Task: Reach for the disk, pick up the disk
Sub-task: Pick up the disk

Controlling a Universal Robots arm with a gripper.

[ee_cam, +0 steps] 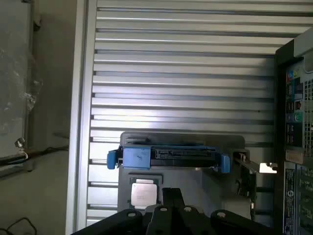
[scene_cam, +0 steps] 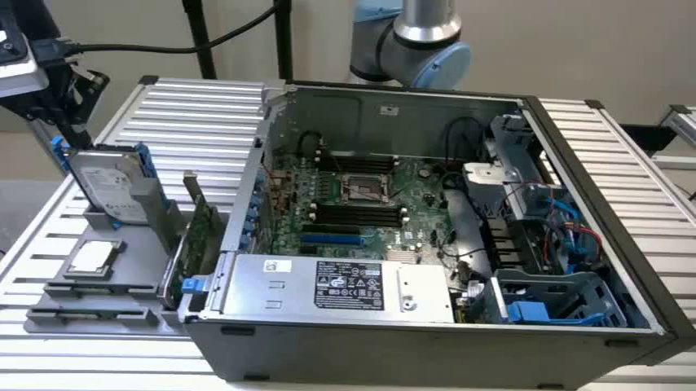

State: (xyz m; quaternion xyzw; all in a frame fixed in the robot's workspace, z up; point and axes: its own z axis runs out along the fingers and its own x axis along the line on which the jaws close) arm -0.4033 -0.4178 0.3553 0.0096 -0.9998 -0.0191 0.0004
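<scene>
Remote check. I am seeing the pincer [ee_cam: 172, 195] hanging above the grey holder [ee_cam: 182, 139], its two dark fingers drawn tight together and gripping nothing. The disk [scene_cam: 112, 186] is standing on edge in a slot of that holder, at the exterior view's left, with its pale face turned toward that camera and its blue rails [ee_cam: 134, 157] framing it. In the wrist view I am looking down on the disk's upper edge; it is lying beyond the fingertips and clearly apart from them, so nothing is touching it. A small square CPU chip [ee_cam: 144, 193] is lying flat on the holder's lower step, showing close beside the fingertips in the wrist view and sitting in front of the disk in the exterior view. A green circuit card [scene_cam: 196, 235] is standing upright at the holder's far side, between the disk and the open computer case [scene_cam: 435, 350]. The holder and the case are both resting on the ribbed metal worktop [scene_cam: 196, 114], the case lying on its side with its motherboard [scene_cam: 359, 204] exposed and a labelled power supply [scene_cam: 337, 285] along its near wall. The arm [scene_cam: 419, 37] is rising behind the case, and I am noting the wrist's dark housing high at the exterior view's left, above the disk.
</scene>
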